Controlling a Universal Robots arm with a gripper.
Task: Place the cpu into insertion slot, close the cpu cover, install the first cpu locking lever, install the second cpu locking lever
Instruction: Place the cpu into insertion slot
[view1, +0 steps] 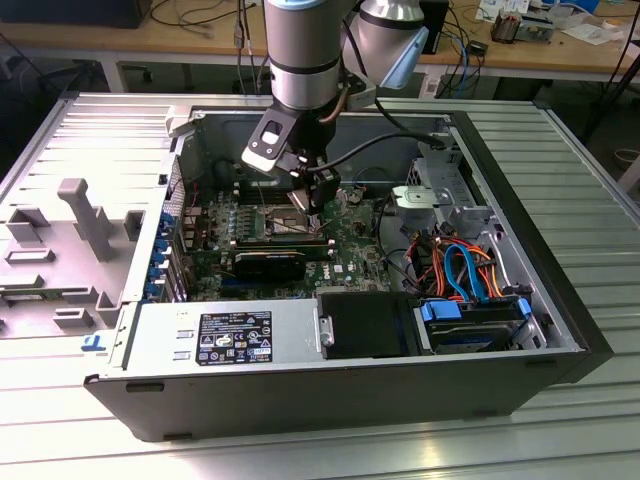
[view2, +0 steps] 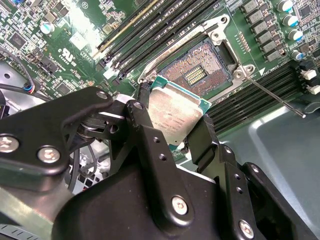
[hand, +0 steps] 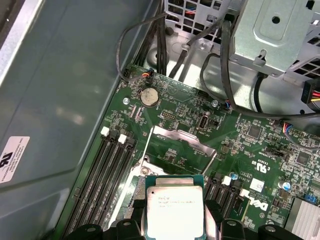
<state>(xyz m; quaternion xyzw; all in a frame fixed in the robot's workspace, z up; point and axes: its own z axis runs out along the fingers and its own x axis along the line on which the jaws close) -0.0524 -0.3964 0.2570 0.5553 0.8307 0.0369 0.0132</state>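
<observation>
My gripper (view2: 172, 120) is shut on the cpu (view2: 176, 112), a small square chip with a silvery top, held by two opposite edges. It hangs tilted just above and beside the insertion slot (view2: 197, 70), which lies open with its gold contacts bare. In the first wrist view the cpu (hand: 174, 207) sits between the black fingers (hand: 214, 214), and the cpu cover (hand: 182, 145) stands raised behind it. A thin locking lever (view2: 277, 100) sticks out past the slot, unlatched. In the exterior view the gripper (view1: 315, 203) is low inside the open computer case, over the motherboard (view1: 350, 245).
Black memory slots (view2: 150, 30) run along both sides of the socket. A grey drive cage (hand: 272, 35) with black cables (hand: 225, 75) stands nearby. The case wall (hand: 65, 100) rises close on one side. A power supply (view1: 225, 340) and blue-tabbed drives (view1: 470, 320) fill the case's near side.
</observation>
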